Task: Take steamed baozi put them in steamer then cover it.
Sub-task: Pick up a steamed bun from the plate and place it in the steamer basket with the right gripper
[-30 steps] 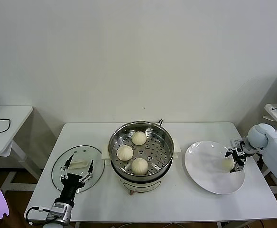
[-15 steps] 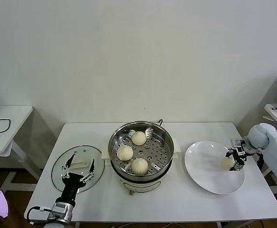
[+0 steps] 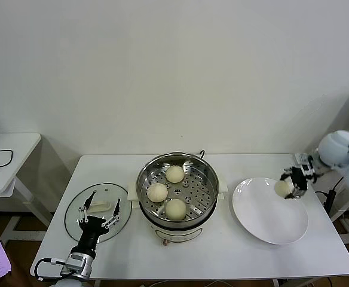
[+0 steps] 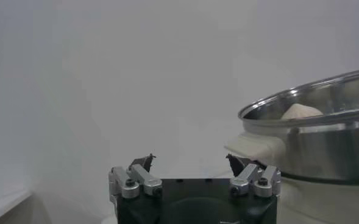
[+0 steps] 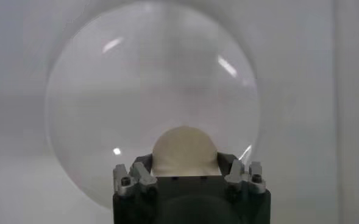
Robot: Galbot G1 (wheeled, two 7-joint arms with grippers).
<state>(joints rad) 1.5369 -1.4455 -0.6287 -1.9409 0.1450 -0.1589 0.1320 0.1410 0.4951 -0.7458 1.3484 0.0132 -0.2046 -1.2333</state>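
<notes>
Step in hand: fourth bun (image 3: pixel 283 188), clenched in right gripper (image 3: pixel 289 186), held above plate (image 3: pixel 264 230). Three buns (image 3: pixel 165 192) lie in steamer (image 3: pixel 175 209). Left gripper (image 3: pixel 97 210) spread wide over lid (image 3: pixel 79 206). Next: carry to bare tray spot

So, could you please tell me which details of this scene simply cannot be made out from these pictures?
- Right wrist view: the right tool hides the lower half of the baozi it holds, so the contact is unseen.
- Left wrist view: the steamer is cut off by the edge; its rim hides all but one bun top.
- Head view: the left tool covers part of the glass lid.
</notes>
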